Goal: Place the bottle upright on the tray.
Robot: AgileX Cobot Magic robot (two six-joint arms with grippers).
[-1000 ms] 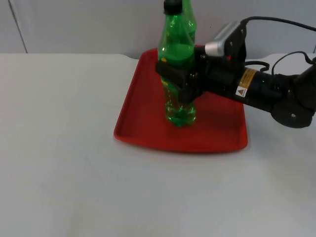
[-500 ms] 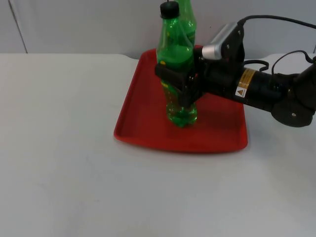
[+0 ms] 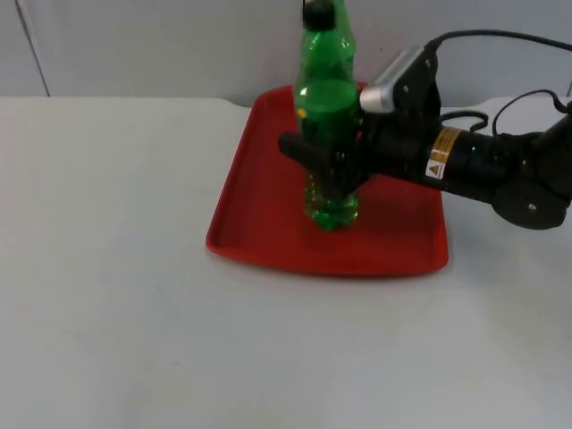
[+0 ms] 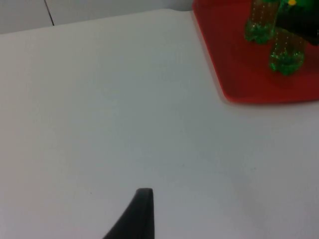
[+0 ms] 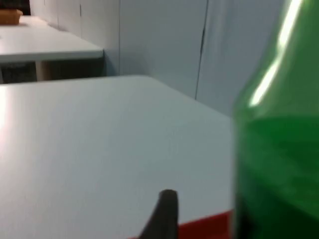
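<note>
The green plastic bottle with a black cap (image 3: 327, 116) stands upright, base on the red plastic tray (image 3: 268, 192), straight ahead of my right tool (image 3: 332, 170), whose fingers clamp its middle. My left tool (image 4: 133, 215) waits over the white counter (image 3: 116, 268); I cannot tell its state.

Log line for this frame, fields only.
right pincer: around green bottle | bottle: upright on red tray | second bottle: behind it | left arm: waiting
</note>
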